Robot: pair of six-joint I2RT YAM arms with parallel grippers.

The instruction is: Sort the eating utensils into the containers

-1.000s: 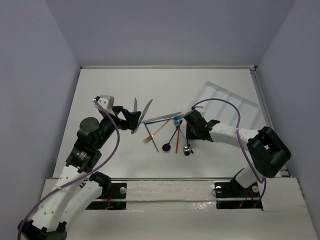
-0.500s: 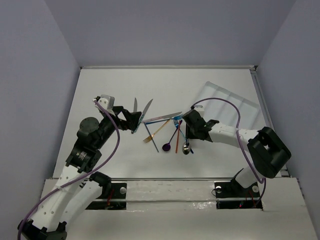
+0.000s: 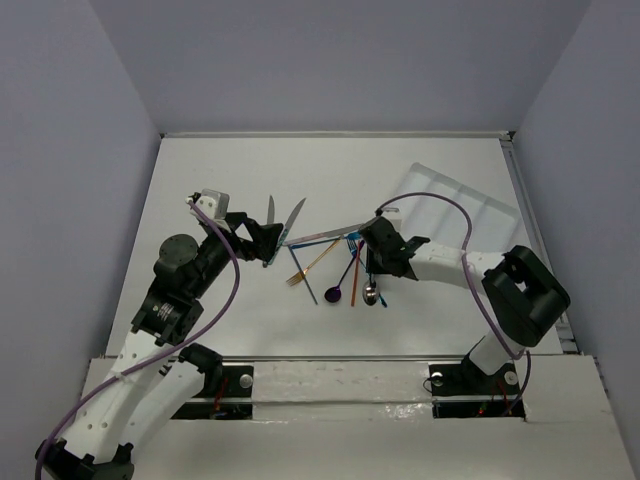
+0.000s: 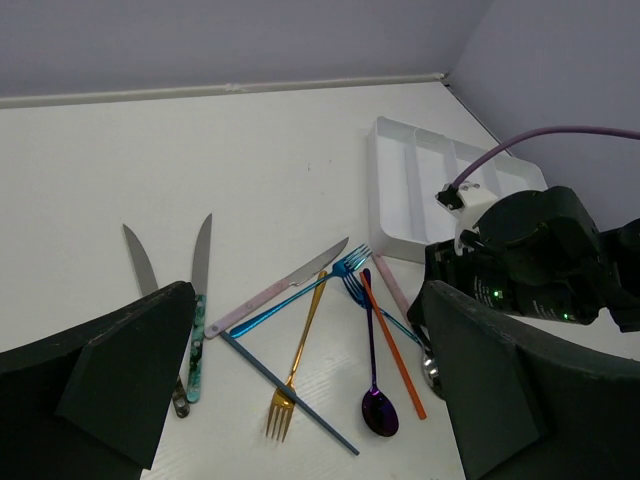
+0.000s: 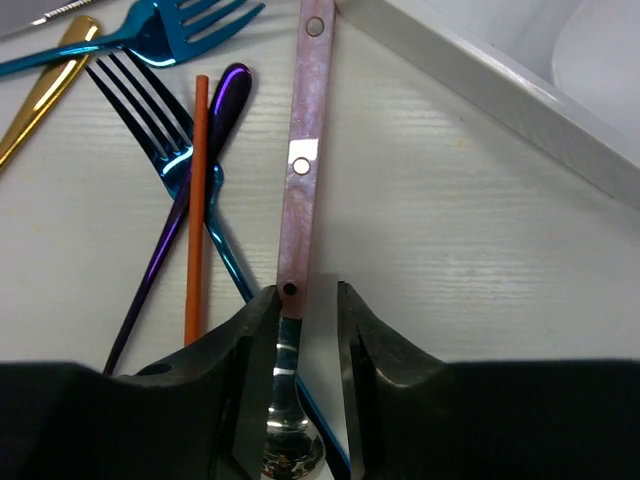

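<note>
The eating utensils lie in a loose pile (image 3: 340, 265) mid-table. My right gripper (image 5: 305, 295) is low over the silver spoon with pinkish handle (image 5: 305, 170). Its jaws are slightly apart and straddle the spoon's neck; the left finger touches it and a gap shows at the right finger. Beside it lie a purple spoon (image 5: 225, 100), an orange stick (image 5: 197, 200) and blue forks (image 5: 165, 130). My left gripper (image 4: 310, 370) is wide open and empty above the gold fork (image 4: 300, 345). The white divided tray (image 3: 470, 215) sits at the right.
Two silver knives (image 4: 200, 270) lie left of the pile near my left gripper. A pink-handled knife (image 4: 275, 290) and a blue-grey stick (image 4: 290, 395) cross the pile. The tray's near corner (image 5: 480, 70) is close to the spoon handle's tip.
My right gripper has slid a little left toward the pile, along the pink-handled spoon. The left arm has not moved.
</note>
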